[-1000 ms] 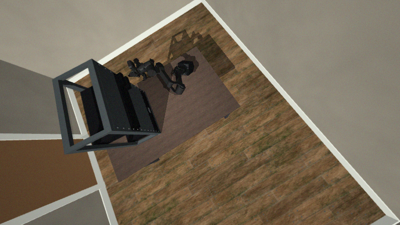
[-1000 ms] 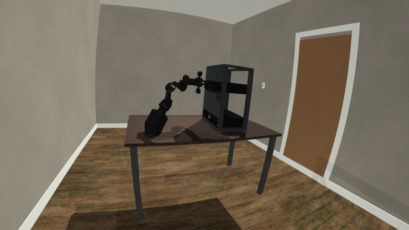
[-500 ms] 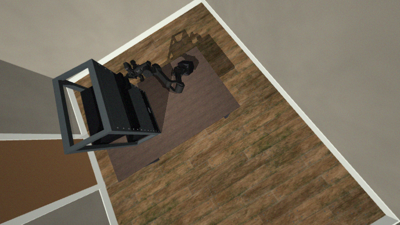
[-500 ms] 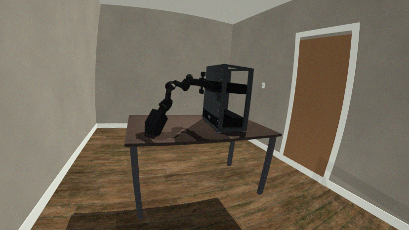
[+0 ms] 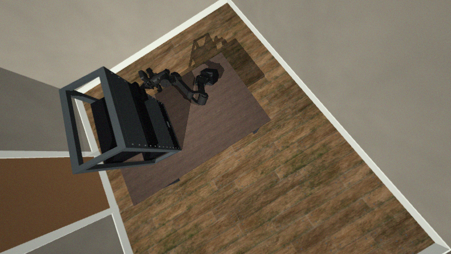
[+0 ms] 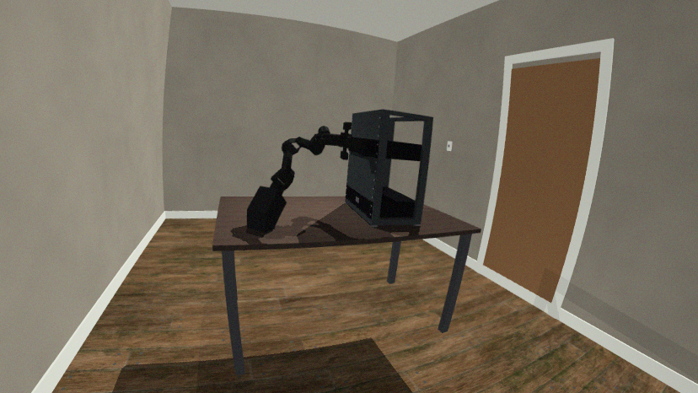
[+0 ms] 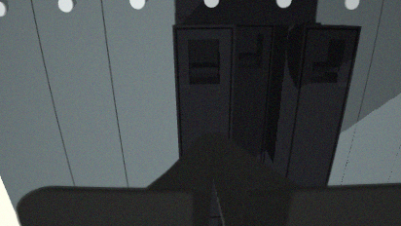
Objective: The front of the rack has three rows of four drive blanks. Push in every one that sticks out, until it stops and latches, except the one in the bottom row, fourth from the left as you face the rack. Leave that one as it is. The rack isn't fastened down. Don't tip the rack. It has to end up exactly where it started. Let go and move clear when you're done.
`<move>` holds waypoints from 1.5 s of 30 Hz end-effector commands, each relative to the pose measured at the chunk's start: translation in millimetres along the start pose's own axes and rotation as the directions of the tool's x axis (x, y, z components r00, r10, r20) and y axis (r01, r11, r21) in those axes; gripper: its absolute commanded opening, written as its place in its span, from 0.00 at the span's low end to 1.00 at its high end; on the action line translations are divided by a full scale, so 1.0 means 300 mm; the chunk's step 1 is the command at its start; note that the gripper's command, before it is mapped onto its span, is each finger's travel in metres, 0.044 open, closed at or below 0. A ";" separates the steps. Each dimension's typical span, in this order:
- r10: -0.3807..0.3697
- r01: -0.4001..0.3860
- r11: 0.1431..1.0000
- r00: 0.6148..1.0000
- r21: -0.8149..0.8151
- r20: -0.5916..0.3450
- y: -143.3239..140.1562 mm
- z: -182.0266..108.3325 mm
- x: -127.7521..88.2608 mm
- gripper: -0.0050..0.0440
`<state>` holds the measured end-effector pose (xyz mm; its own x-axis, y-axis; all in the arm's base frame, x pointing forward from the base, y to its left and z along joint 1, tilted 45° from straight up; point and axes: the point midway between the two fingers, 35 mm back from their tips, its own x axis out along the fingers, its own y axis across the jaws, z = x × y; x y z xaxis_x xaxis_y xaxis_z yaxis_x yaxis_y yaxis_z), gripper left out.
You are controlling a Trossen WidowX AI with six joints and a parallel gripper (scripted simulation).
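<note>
Overhead, room-side, close wrist views

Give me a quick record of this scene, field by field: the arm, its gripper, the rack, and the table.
arm: black six-joint arm, reaching to the rack's upper front
gripper: black parallel-jaw gripper, shut, holding nothing, at the rack face
rack: dark grey open-frame metal rack, upright on the table
blanks: dark drive blanks ahead of the wrist camera
table: dark brown wooden table with grey legs
</note>
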<state>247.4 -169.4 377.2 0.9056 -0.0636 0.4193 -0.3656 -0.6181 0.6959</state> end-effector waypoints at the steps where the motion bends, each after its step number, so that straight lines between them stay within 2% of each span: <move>1: 0.010 -0.010 1.000 1.000 -0.019 -0.010 0.024 -0.021 0.012 0.10; 16: 0.010 -0.010 1.000 1.000 -0.019 -0.010 0.024 -0.021 0.012 0.10; 22: 0.010 -0.010 1.000 1.000 -0.019 -0.010 0.023 -0.021 0.043 0.10; 45: 0.010 -0.010 1.000 1.000 -0.019 -0.010 0.028 -0.026 0.079 0.10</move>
<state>261.6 -169.7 386.6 0.9071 -0.0651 0.4159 -0.3646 -0.6153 0.6989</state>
